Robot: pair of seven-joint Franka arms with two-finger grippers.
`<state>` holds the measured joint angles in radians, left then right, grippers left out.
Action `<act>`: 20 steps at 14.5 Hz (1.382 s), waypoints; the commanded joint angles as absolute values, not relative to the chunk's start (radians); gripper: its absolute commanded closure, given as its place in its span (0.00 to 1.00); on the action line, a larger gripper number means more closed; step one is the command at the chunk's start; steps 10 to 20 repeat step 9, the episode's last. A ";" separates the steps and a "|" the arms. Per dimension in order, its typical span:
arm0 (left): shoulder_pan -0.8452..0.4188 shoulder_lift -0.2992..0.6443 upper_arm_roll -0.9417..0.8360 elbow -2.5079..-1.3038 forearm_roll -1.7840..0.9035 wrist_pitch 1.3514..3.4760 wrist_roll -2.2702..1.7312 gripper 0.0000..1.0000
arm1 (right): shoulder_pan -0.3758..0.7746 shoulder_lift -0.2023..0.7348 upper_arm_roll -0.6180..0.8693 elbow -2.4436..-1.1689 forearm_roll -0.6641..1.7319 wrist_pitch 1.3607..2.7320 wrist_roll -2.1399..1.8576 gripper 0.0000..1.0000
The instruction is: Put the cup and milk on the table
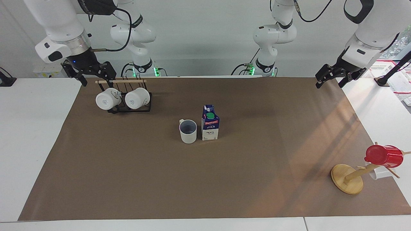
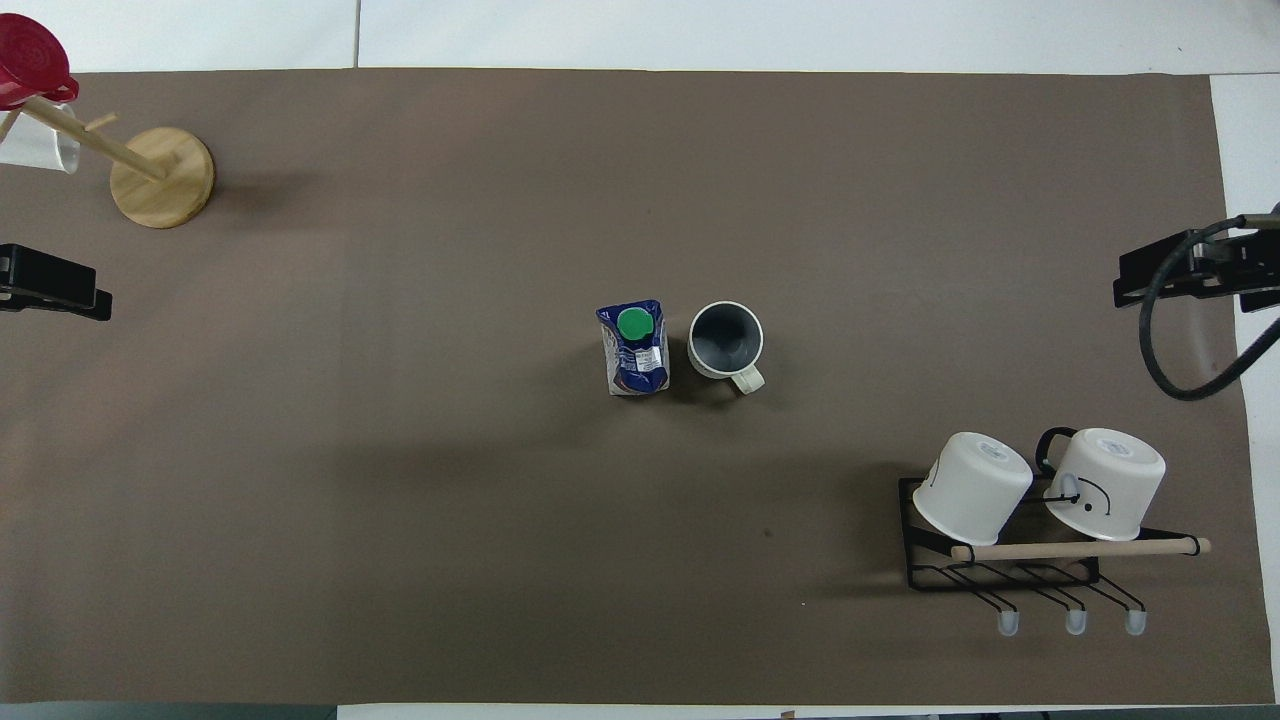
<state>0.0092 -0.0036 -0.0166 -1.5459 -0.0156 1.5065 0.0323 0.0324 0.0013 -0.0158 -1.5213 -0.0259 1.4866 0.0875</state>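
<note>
While both arms are being held up at the two ends of the table (image 1: 160,179), one cup (image 1: 188,131) and one milk carton (image 1: 210,123) are being seen standing upright just beside each other near the middle of the brown sheet, the cup toward the right arm's end. Neither is being touched.

Two white mugs (image 1: 123,98) are being carried on one black wire rack (image 1: 130,108) with a wooden bar, nearer to the robots and toward the right arm's end. One wooden stand (image 1: 347,178) with a round base is being seen toward the left arm's end, farther from the robots, with one red cup (image 1: 384,156) and one white cup (image 2: 40,150) hanging on its pegs.

Both hands are being shown whole only by the facing view: the right hand (image 1: 94,77) is hanging over the table's edge beside the rack, its fingers spread wide and holding nothing; the left hand (image 1: 330,78) is hanging over the sheet's corner, also parted and holding nothing. From overhead, only dark tips are being caught at the side edges. The cup's grey-blue inside and its handle, turned toward the robots, are being shown plainly from overhead, while the carton's red label is being shown clearly only by the facing view.
</note>
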 commanded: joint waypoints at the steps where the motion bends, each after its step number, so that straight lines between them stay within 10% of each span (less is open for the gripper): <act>1: 0.017 -0.038 -0.026 -1.575 0.012 1.509 0.041 0.00 | 0.021 -0.005 -0.012 -1.534 -0.018 1.494 0.067 0.00; 20: 0.017 -0.040 -0.028 -1.577 0.011 1.506 0.043 0.00 | 0.023 -0.015 -0.017 -1.559 -0.020 1.505 0.058 0.00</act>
